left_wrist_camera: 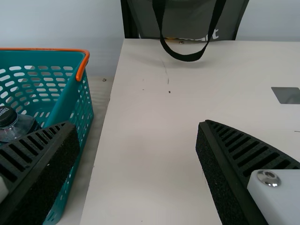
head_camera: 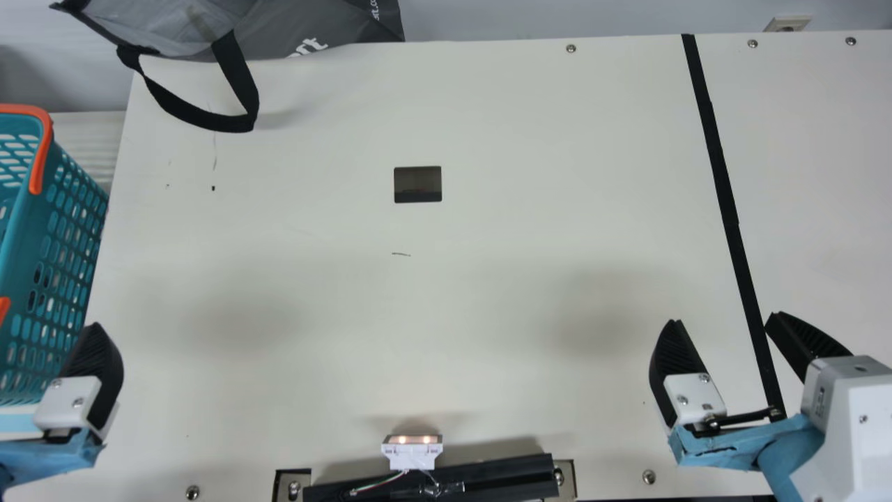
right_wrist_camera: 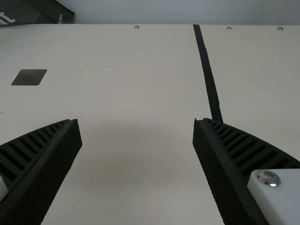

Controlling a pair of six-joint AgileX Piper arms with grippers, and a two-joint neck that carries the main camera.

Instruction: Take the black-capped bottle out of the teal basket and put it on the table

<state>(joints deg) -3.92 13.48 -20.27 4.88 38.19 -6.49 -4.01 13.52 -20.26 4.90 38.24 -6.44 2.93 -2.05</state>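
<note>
Black-capped bottle [left_wrist_camera: 18, 127] inside the teal basket [left_wrist_camera: 70, 105], both pairs of jaws wide open and holding nothing

Main view: the basket stands at the left, beside the edge of the cream worktop [head_camera: 488, 293], with orange handles [head_camera: 43, 150]. The left gripper [head_camera: 96, 362] is at the lower left, close to the basket's near end. The right gripper [head_camera: 725, 318] is at the lower right, above the worktop, its jaws spread well apart to either side of a long black strip [head_camera: 727, 195]. A grey bag [head_camera: 313, 24] lies along the far edge, its black strap [head_camera: 237, 77] looping over the worktop. A dark rectangle [head_camera: 418, 185] sits near the middle, and a small white device [head_camera: 411, 454] with two lit spots is at the near edge, by a black bar [head_camera: 502, 475].

Left wrist view: the left gripper [left_wrist_camera: 138, 125] has its jaws spread wide, with nothing between them. The bottle's black cap and part of its clear body show inside the basket; the rest is hidden.

Right wrist view: the right gripper [right_wrist_camera: 135, 121] has its jaws just as far apart, bare worktop beneath the gap. The rectangle, the strip and a corner of the bag lie beyond.
</note>
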